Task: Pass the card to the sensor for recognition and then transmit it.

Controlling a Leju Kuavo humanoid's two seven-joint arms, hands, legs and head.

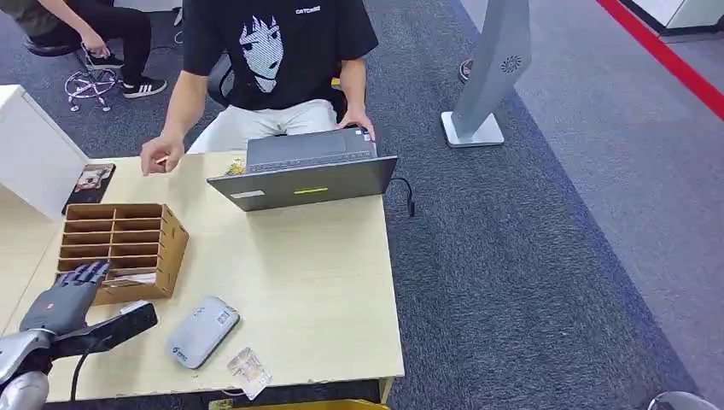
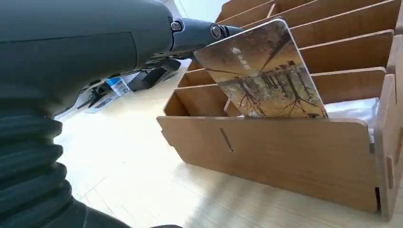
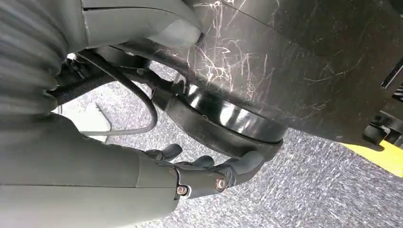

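Note:
A card [image 2: 261, 71] printed with brown trees stands tilted in the front slot of the wooden sorting box [image 2: 285, 156], its lower edge behind the front wall. My left hand [image 1: 68, 295] touches the card's upper corner with the fingertips [image 2: 199, 32]. In the head view this hand hovers at the near left corner of the wooden sorting box [image 1: 128, 243]. The grey card sensor [image 1: 202, 330] lies flat on the table to the right of the hand. My right hand [image 3: 209, 173] hangs beside my body above the carpet, fingers loosely apart and holding nothing.
A person sits behind the table at a grey laptop [image 1: 303, 175], one of their hands [image 1: 160, 156] over the far table edge. A white box [image 1: 30, 149] stands at far left. The grey card sensor [image 1: 119, 325] and a clear badge sleeve [image 1: 249, 371] lie near the front edge.

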